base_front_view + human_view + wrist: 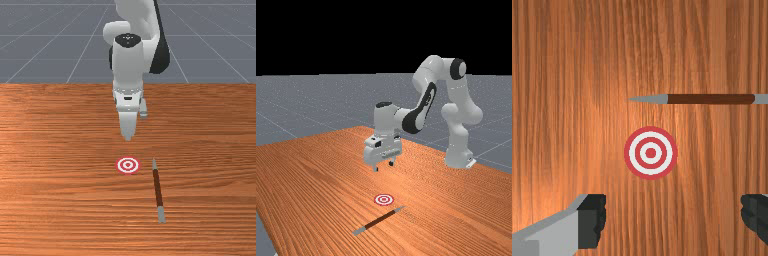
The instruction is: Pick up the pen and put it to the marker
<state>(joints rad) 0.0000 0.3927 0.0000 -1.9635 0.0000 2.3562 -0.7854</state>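
Note:
In the far view my gripper (383, 166) hangs above the table, over the side of the marker toward the arm's base. Its fingers stand wide apart in the wrist view, where the gripper (673, 220) has nothing between its tips. The pen (158, 187), brown with grey ends, lies flat on the wood at the front view's right of the marker, its pointed end toward the arm. Red and white rings form the round marker (128, 165), flat on the table. Pen and marker are apart, and the gripper touches neither.
The orange-brown table (55, 165) lies under everything. Its far edge runs behind the gripper in the front view. The arm's base stands at the far view's right, by the table's edge.

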